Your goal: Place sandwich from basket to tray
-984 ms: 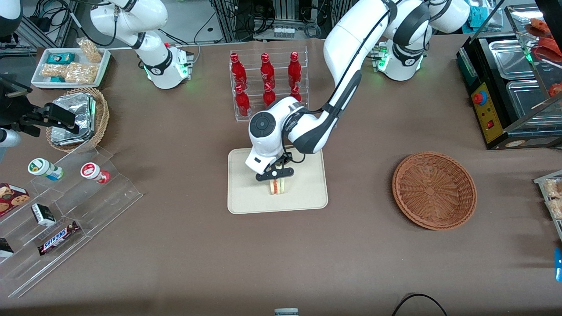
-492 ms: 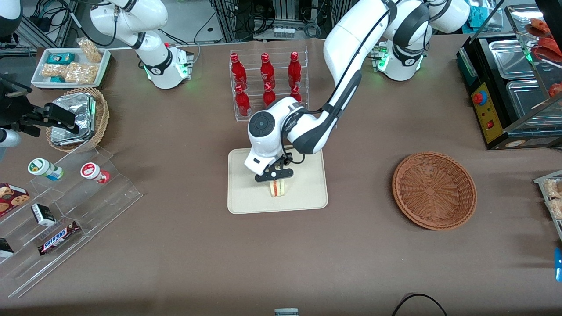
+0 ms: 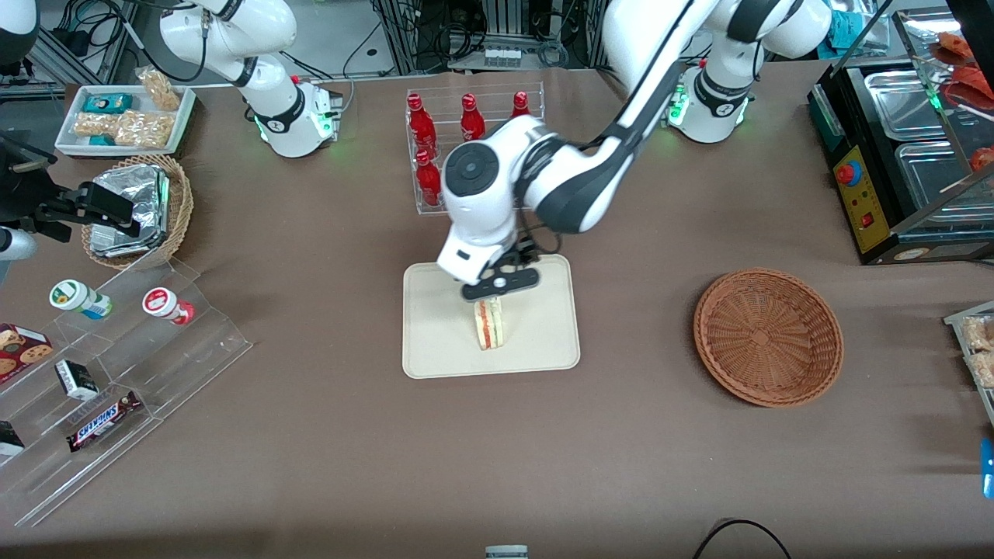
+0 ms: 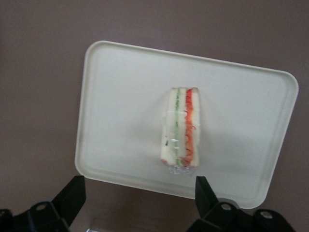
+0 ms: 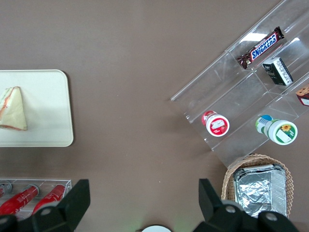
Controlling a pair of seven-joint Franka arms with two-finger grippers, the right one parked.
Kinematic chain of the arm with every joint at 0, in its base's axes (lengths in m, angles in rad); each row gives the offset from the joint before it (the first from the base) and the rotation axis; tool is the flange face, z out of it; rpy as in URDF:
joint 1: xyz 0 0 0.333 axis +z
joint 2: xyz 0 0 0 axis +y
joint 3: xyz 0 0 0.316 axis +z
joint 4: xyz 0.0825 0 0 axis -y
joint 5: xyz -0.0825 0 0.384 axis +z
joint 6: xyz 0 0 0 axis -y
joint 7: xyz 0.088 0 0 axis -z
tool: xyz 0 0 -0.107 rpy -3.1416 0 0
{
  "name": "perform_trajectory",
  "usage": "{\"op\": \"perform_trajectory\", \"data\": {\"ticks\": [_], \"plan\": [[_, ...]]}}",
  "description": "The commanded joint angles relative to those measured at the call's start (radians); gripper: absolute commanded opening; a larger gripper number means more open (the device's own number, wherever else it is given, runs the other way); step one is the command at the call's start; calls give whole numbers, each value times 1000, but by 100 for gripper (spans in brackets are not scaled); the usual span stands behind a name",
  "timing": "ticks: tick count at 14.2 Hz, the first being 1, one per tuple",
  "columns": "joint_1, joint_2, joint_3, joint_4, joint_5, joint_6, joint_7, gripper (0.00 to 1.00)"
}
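One sandwich (image 3: 489, 324) is sitting on the tray (image 3: 435, 349), roughly in the middle and a bit toward the edge nearest the front camera, standing on its side so you can see the red and green filling stripes between the pale bread. It's clear-wrapped, nothing gripping it. The gripper (image 3: 501, 284) hangs above the tray just over the sandwich's farther end, jaws spread apart and empty; in the wrist view both fingers (image 4: 71, 195) show wide apart with the sandwich (image 4: 180, 131) and the tray (image 4: 120, 82) well below them.

The basket (image 3: 767, 336) is the wide reddish-brown wicker one, off toward the working arm's end of the table, well apart from the tray, with nothing in it. Farther from the front camera than the tray there's a clear rack of red bottles (image 3: 423, 147), partly hidden by the arm. Toward the parked arm's end: a smaller tan basket with foil packets (image 3: 132, 203), a white dish of snacks (image 3: 124, 116), and a clear stepped shelf (image 3: 155, 341) with a Snickers bar (image 3: 102, 420) on it
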Motion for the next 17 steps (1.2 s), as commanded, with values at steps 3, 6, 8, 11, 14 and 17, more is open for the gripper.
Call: {"op": "perform_trajectory", "data": {"ticks": [3,6,8,11,14,17], "plan": [[124,-174,-4,-240,14,-4,124,100],[218,-280,-4,-355,14,-4,276,100],[281,-348,-4,-426,14,-5,367,100],[361,-440,-3,-513,16,-12,509,100],[437,-520,-7,-580,17,-16,644,100],[573,-578,-74,-580,20,-80,787,100]]}}
